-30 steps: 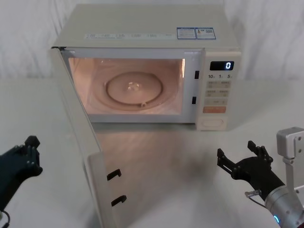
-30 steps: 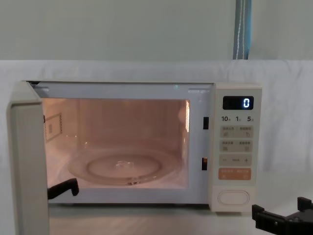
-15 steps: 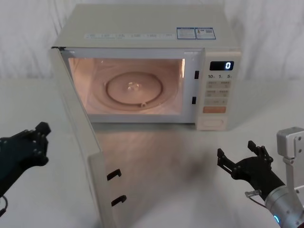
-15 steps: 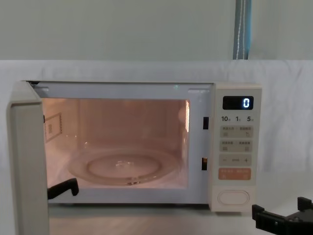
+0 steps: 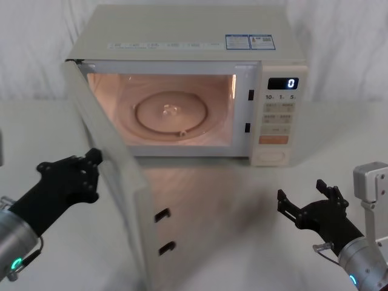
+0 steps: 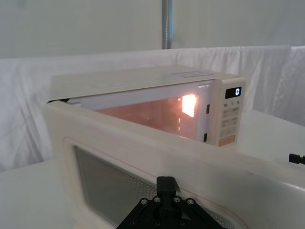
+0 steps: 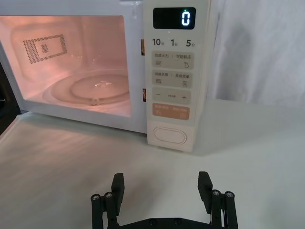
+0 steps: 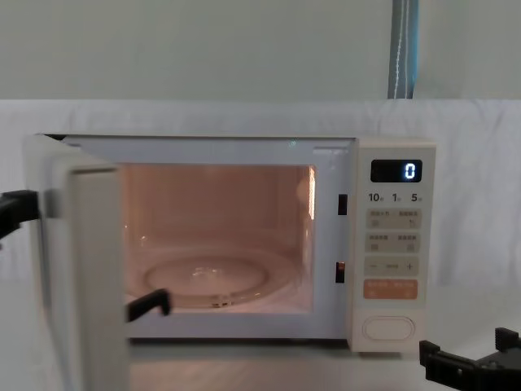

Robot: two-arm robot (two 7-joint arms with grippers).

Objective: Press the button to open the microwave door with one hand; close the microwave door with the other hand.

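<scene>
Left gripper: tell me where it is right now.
In the head view the left gripper is at the lower left, against the outer face of the open microwave door, left of the lit cavity.

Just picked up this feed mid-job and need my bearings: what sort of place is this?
Probably a lab or test setup, not a home kitchen: a lone microwave sits on a table draped in white cloth, with plain white sheeting hung behind. The left tool is at the microwave door.

A white-draped tabletop point(image 5: 230, 218) carries a cream-white microwave point(image 5: 182, 36), which stands toward the far side, its lit cavity casting a warm glow across the cloth.
</scene>
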